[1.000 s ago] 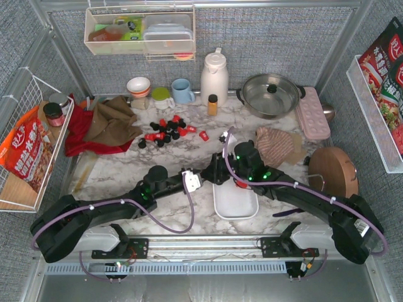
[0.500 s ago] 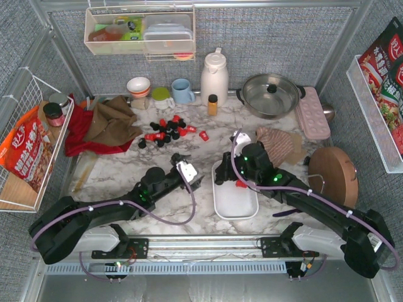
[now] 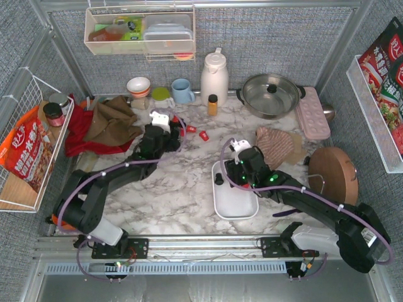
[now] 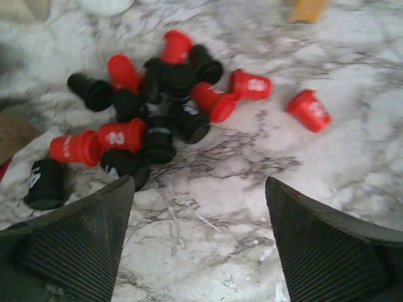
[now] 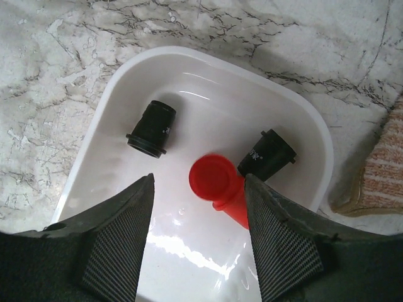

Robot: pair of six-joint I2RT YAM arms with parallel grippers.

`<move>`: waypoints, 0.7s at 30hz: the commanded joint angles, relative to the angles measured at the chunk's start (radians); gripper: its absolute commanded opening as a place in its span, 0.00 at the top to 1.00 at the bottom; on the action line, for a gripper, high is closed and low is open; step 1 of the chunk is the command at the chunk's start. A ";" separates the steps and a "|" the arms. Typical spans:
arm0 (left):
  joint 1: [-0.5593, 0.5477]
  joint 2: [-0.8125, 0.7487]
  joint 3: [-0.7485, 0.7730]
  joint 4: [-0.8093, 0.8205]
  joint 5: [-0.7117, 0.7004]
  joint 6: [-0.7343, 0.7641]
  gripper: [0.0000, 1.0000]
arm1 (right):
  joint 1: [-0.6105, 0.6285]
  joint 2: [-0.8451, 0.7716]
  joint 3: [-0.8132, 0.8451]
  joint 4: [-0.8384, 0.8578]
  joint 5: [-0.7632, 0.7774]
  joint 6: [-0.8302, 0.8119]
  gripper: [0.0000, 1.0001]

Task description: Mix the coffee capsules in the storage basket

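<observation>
Red and black coffee capsules (image 4: 157, 107) lie in a loose pile on the marble, just ahead of my left gripper (image 4: 200, 182), which is open with only bare marble between its fingers. From above, my left gripper (image 3: 169, 131) covers most of that pile, and two red capsules (image 3: 203, 134) lie to its right. My right gripper (image 5: 198, 181) hangs open over the white storage basket (image 5: 113, 94). Two black capsules (image 5: 151, 129) lie in the basket. A blurred red capsule (image 5: 217, 179) lies loose in it, against the right finger. In the top view my right gripper (image 3: 234, 179) is over the basket (image 3: 236, 206).
A striped cloth (image 3: 274, 145) lies beside the basket's far right corner. An amber bottle (image 3: 212, 105), a white thermos (image 3: 214, 78), a pot (image 3: 271, 94) and cups (image 3: 182, 91) line the back. Brown and red cloths (image 3: 107, 123) lie left. A pink box (image 3: 313, 113) and a wooden lid (image 3: 332, 171) sit right.
My left arm swung from beside the basket to the capsule pile at the back, and its jaws opened. My right gripper opened over the basket and let go of the red capsule.
</observation>
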 commanded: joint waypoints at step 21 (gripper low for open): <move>0.217 0.384 0.339 -0.385 -0.125 -0.521 0.34 | -0.008 0.006 -0.043 0.106 -0.093 -0.041 0.37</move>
